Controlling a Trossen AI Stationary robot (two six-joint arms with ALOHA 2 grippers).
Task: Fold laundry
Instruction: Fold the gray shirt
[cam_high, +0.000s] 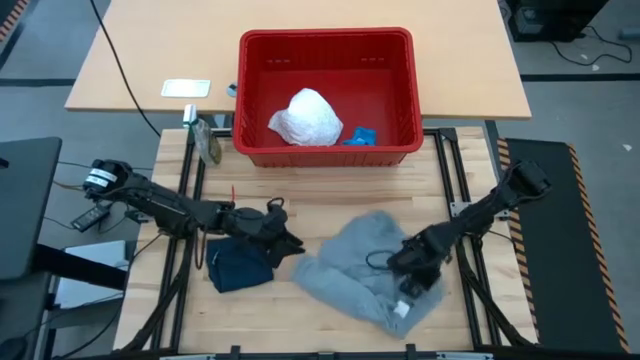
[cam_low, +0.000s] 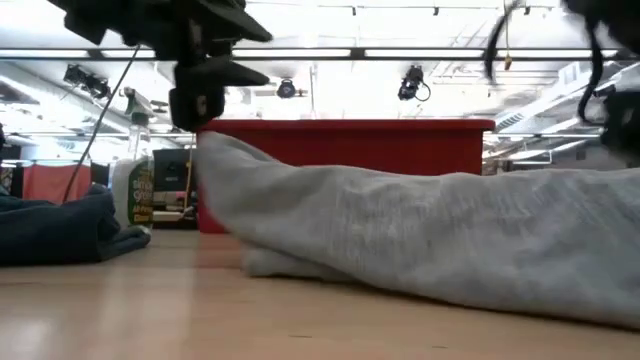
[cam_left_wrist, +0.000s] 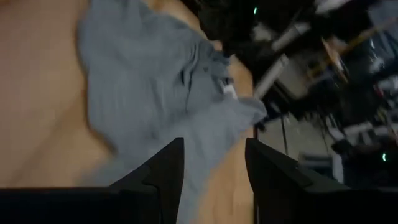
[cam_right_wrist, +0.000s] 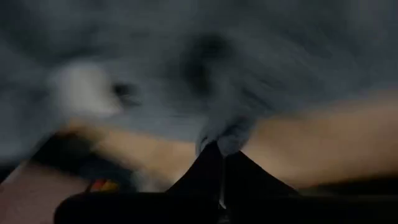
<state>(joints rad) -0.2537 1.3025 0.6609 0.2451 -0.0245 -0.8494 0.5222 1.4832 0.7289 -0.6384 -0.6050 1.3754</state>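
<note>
Pinching, right gripper (cam_right_wrist: 221, 155): fingers closed on a fold of the grey cloth (cam_high: 365, 265), a grip seen only in its wrist view.
Left gripper (cam_high: 285, 240): fingers parted, empty, in the air between the navy cloth (cam_high: 240, 268) and the grey cloth.
White crinkly piece (cam_high: 307, 118): inside red basket (cam_high: 325, 40).
Edges: grey cloth near table front.

Even overhead light; ceiling strips (cam_low: 300, 52) glare in low view; both wrist views blurred.

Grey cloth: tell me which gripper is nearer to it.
Right. The right gripper is shut on the grey cloth; the left gripper hangs open just off its edge, to the right of the navy cloth.
</note>
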